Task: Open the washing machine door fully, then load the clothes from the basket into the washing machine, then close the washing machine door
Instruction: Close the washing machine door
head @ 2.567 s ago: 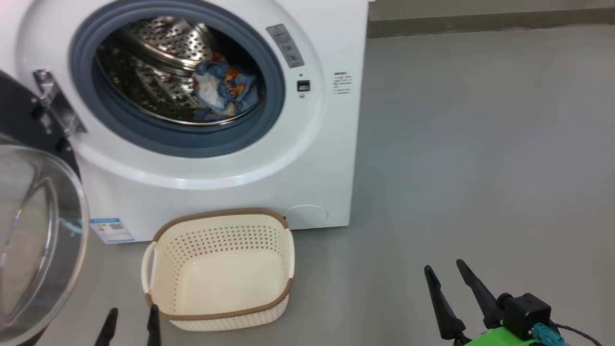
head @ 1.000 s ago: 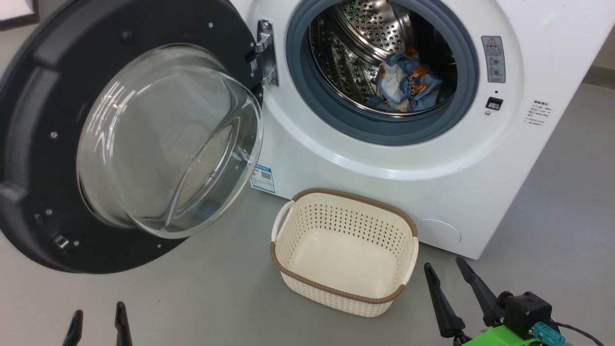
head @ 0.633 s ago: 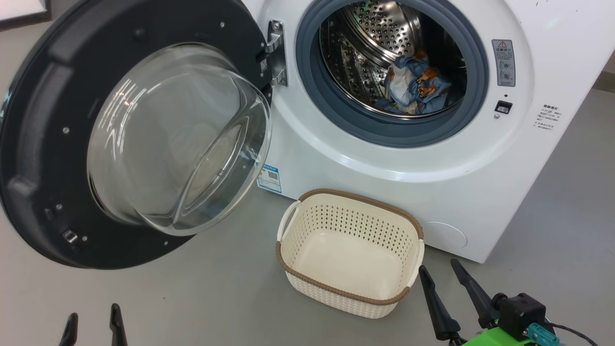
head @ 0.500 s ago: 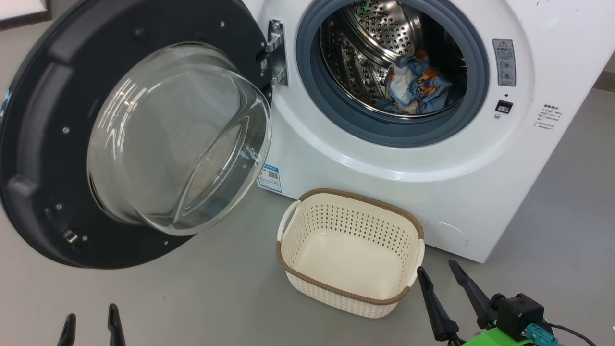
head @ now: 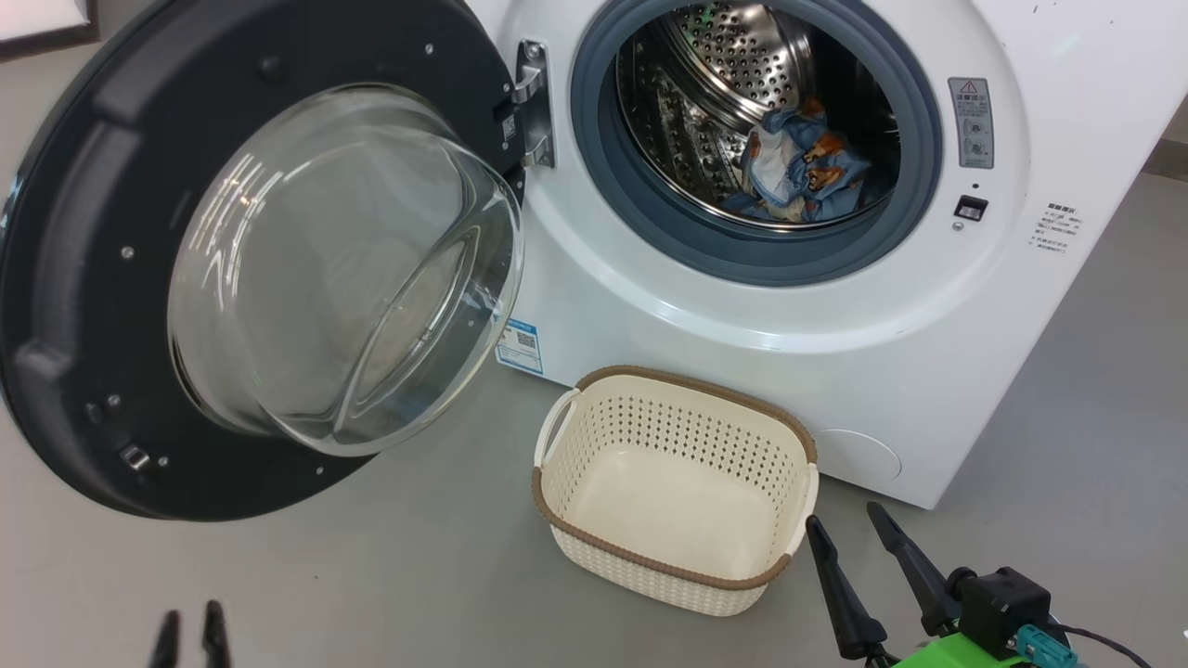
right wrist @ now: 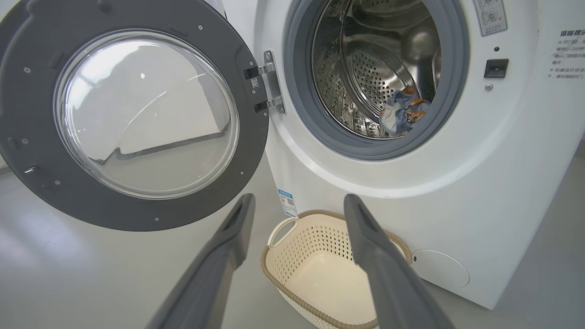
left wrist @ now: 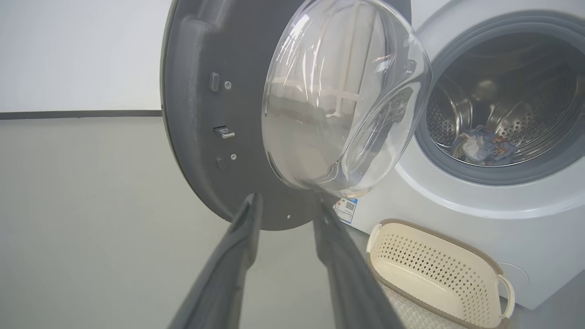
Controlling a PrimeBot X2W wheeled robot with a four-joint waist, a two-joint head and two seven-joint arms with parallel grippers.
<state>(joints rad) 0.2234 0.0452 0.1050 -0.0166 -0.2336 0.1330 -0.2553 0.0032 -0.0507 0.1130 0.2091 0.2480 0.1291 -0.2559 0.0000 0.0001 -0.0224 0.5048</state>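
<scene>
The left gripper (left wrist: 287, 198) is parted, with a clear gap between its two dark fingers and nothing held in it; the gap is the narrower of the two (in the head view its tips just clear the bottom edge). Ahead of it and a little above its tips stands the washing machine door (head: 83, 232), swung wide on its metal hinge (head: 534, 102), inner face towards the fingers, apart from them. The door's glass bowl (head: 343, 269) bulges out above and to the right of those tips. Further right of this gripper is the washing machine (head: 742, 371), its grey gasket (head: 594, 139) ringing the open mouth. The right gripper (right wrist: 298, 197) is spread wide and holds nothing, hanging over the grey floor (head: 418, 575). Straight ahead of it and below its tips, seen between the two fingers, sits the basket (head: 687, 427), upright on the floor just in front of the machine, and nothing lies in it. In the head view its near right corner is just beside this gripper's tips; whether they touch I cannot tell. The clothes (head: 803, 176) lie bunched low in the steel drum (head: 705, 111), ahead of and above the right gripper, well apart from both grippers. A small blue label sticker (head: 518, 345) sits low on the machine's front, between the door's bowl and the basket.
</scene>
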